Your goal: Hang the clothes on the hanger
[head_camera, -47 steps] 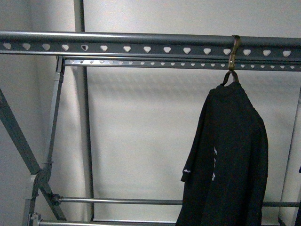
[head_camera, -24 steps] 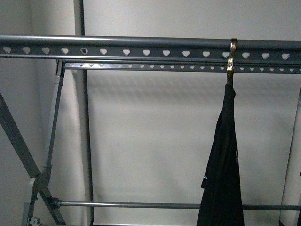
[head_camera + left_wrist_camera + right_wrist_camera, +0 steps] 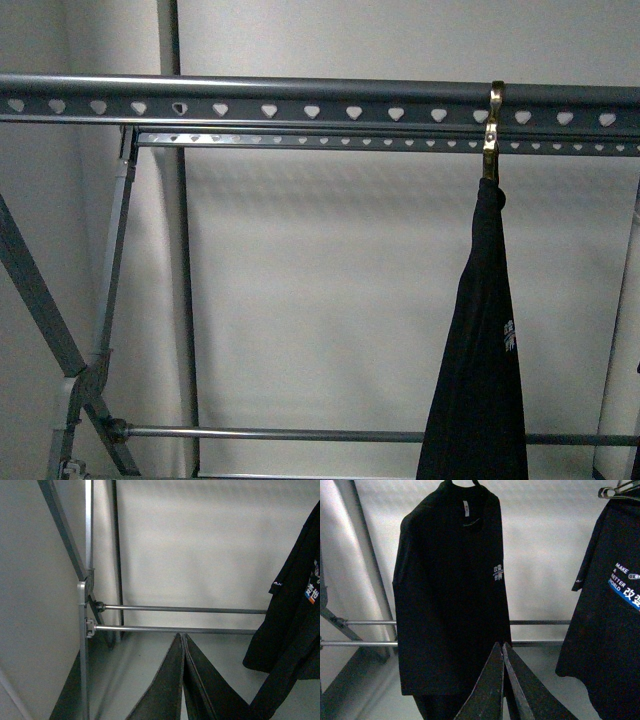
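A black T-shirt (image 3: 478,360) hangs edge-on from a brass hook (image 3: 492,120) on the grey rack's top rail (image 3: 250,98), which has a row of heart-shaped holes. In the right wrist view this shirt (image 3: 447,595) faces the camera, showing its white neck label (image 3: 465,507) and a small white print. My right gripper (image 3: 502,646) is shut and empty, just in front of its hem. My left gripper (image 3: 182,637) is shut and empty, left of a black shirt (image 3: 295,610) with a blue and orange print. Neither gripper shows in the front view.
A second black T-shirt (image 3: 612,625) with a white "MAKE A BETTER WORLD" print hangs on a wire hanger (image 3: 619,490) beside the first. Two low horizontal rack bars (image 3: 180,629) cross behind the grippers. A slanted rack leg (image 3: 40,290) stands at the left.
The hanging shirt has turned from broadside to edge-on. In the last half second it turned only slightly, and a small white print now shows on it.
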